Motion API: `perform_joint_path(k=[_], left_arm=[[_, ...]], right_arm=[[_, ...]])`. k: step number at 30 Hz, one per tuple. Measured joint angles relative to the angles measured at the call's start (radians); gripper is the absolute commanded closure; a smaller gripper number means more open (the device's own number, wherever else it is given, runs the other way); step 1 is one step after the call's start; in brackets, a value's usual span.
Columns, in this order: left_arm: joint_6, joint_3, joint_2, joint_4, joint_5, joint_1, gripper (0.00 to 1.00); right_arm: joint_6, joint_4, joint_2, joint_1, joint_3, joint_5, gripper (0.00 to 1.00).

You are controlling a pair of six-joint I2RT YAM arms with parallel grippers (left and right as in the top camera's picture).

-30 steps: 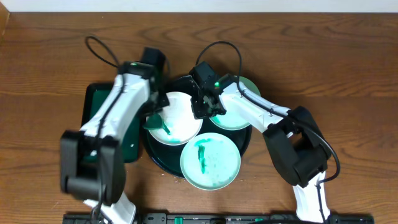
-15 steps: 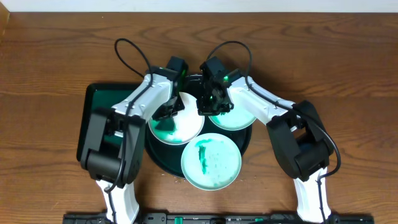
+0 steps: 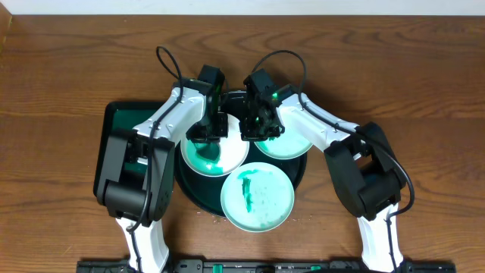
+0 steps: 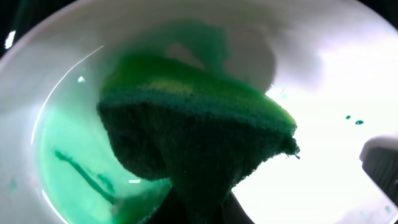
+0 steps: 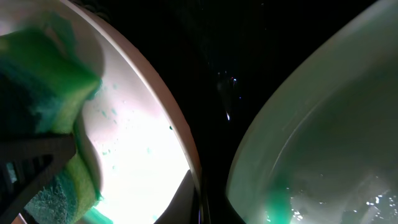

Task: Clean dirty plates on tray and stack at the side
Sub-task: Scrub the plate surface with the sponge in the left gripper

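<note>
The black round tray (image 3: 186, 186) holds three plates. The white plate (image 3: 229, 155) lies at its left, with a green smear spread over its left half. My left gripper (image 3: 206, 130) is shut on a green sponge (image 4: 199, 124) and presses it on this plate (image 4: 336, 93). My right gripper (image 3: 256, 127) is shut on the white plate's right rim (image 5: 180, 149), one finger on each side. A mint plate (image 3: 292, 140) lies at the right, close beside that rim (image 5: 323, 137). A second mint plate (image 3: 265, 201) at the front bears a green smear.
A dark green rectangular tray (image 3: 114, 152) lies left of the black tray, under my left arm. The two arms meet over the back of the black tray. Brown wooden table (image 3: 424, 91) lies all around.
My left gripper has swung right from the white plate's left edge onto the plate with the sponge, and the green smear has spread. My right gripper shifted slightly back, then held still.
</note>
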Motion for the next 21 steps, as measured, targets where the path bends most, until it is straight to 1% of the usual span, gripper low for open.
perform_joint_path(k=[1, 2, 5, 7, 11, 14, 17, 18, 21], left_arm=[[-0.012, 0.0, -0.001, -0.002, -0.004, 0.0, 0.93], [-0.095, 0.0, -0.009, -0.018, -0.036, 0.0, 0.93], [-0.261, -0.002, -0.04, -0.068, -0.127, -0.002, 0.93], [-0.376, -0.004, -0.063, -0.074, -0.195, -0.001, 0.93], [-0.515, -0.004, -0.08, -0.073, -0.267, -0.003, 0.93], [-0.586, -0.016, -0.08, -0.058, -0.309, -0.012, 0.93], [-0.619, -0.027, -0.066, 0.002, -0.36, -0.023, 0.93], [-0.619, -0.031, -0.052, 0.05, -0.376, -0.026, 0.93], [-0.585, -0.038, -0.04, 0.111, -0.385, -0.027, 0.93]], right_arm=[[0.0, 0.0, 0.0, 0.0, 0.0, 0.0, 0.99], [0.0, 0.0, 0.0, 0.0, 0.0, 0.0, 0.99], [0.0, 0.0, 0.0, 0.0, 0.0, 0.0, 0.99], [0.0, 0.001, 0.0, 0.0, 0.0, 0.0, 0.99], [0.0, 0.002, 0.0, 0.0, 0.0, 0.0, 0.99], [0.0, 0.002, 0.001, 0.0, 0.0, 0.0, 0.99], [0.0, 0.002, 0.002, 0.0, 0.0, 0.0, 0.99], [0.0, 0.003, 0.002, 0.0, 0.0, 0.0, 0.99], [0.0, 0.002, 0.002, 0.0, 0.0, 0.0, 0.99]])
